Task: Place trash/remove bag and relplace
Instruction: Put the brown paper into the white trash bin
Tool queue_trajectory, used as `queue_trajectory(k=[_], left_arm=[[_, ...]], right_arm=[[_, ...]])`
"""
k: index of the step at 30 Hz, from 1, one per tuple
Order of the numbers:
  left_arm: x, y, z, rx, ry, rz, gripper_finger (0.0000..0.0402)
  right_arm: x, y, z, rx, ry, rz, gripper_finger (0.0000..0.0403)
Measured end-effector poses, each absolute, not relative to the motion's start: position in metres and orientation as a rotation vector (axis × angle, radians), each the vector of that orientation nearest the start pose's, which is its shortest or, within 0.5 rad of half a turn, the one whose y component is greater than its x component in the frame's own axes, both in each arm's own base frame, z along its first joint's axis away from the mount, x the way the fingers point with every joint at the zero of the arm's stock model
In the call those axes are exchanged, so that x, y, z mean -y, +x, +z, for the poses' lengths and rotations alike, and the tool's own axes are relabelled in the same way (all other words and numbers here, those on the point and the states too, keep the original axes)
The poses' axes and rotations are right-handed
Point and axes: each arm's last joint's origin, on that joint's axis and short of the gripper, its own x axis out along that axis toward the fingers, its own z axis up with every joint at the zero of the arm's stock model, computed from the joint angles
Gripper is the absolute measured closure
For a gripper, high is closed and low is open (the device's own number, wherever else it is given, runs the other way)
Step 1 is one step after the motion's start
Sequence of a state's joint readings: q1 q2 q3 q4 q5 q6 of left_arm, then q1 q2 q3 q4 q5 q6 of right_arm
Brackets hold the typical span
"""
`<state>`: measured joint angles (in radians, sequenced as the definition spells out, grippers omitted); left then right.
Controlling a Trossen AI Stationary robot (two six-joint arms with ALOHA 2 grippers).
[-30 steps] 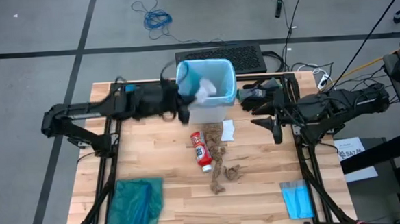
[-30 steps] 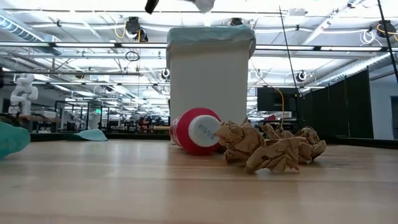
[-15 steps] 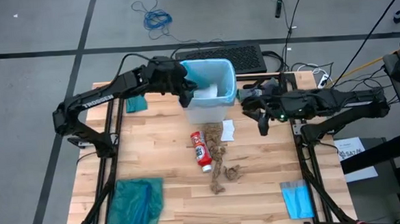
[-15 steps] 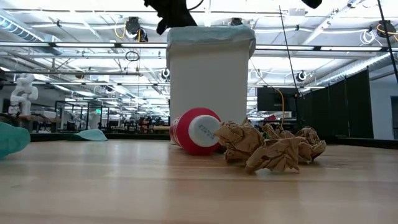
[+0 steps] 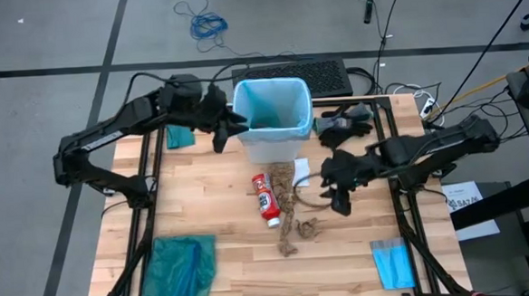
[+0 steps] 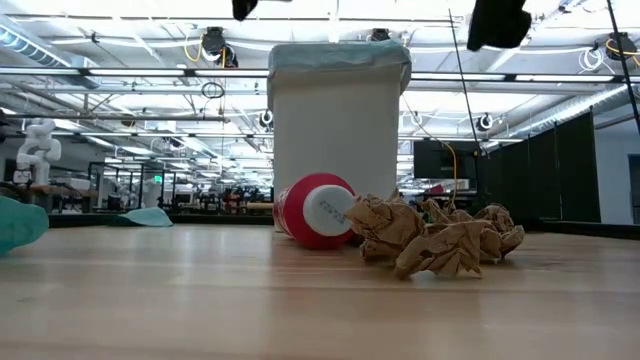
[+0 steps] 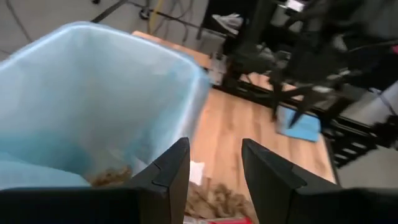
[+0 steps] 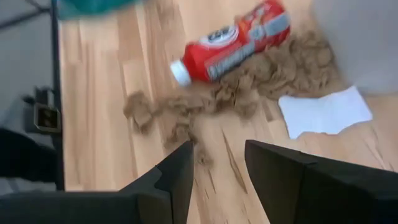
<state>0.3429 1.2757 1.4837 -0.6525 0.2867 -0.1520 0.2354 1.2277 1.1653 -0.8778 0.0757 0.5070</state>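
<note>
Left gripper (image 5: pixel 220 132): fingers parted, empty, held beside the white bin (image 5: pixel 275 146) lined with a translucent light-blue plastic bag (image 5: pixel 273 107), at the tabletop's far edge. Right gripper (image 5: pixel 338 201): spread, empty, lowered over crumpled brown paper scraps (image 5: pixel 291 212) and red-and-white bottle (image 5: pixel 265 200), mid-table. Some trash is binned; most remains; bag replacement is outstanding.

Bright, even overhead light w/ soft shadows; both wrist views motion-blurred, low view ceiling glare
</note>
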Motion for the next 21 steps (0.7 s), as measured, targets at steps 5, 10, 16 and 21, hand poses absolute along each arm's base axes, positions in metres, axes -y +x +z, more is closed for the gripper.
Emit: queue_trajectory(k=[5, 10, 16, 21], left_arm=[[-0.062, 0.24, 0.432, -0.394, -0.274, 0.032, 0.0261], [-0.053, 0.242, 0.432, -0.397, -0.283, 0.006, 0.0261], [-0.048, 0.243, 0.432, -0.4, -0.278, -0.017, 0.0261], [-0.045, 0.244, 0.432, -0.402, -0.275, -0.029, 0.0261]], right_arm=[[-0.066, 0.24, 0.28, -0.903, 0.353, -0.052, 0.0266], [-0.073, 0.236, 0.228, -0.871, 0.499, -0.03, 0.0266], [-0.081, 0.227, 0.192, -0.845, 0.574, -0.018, 0.0266], [-0.084, 0.231, 0.169, -0.86, 0.554, -0.041, 0.0266]])
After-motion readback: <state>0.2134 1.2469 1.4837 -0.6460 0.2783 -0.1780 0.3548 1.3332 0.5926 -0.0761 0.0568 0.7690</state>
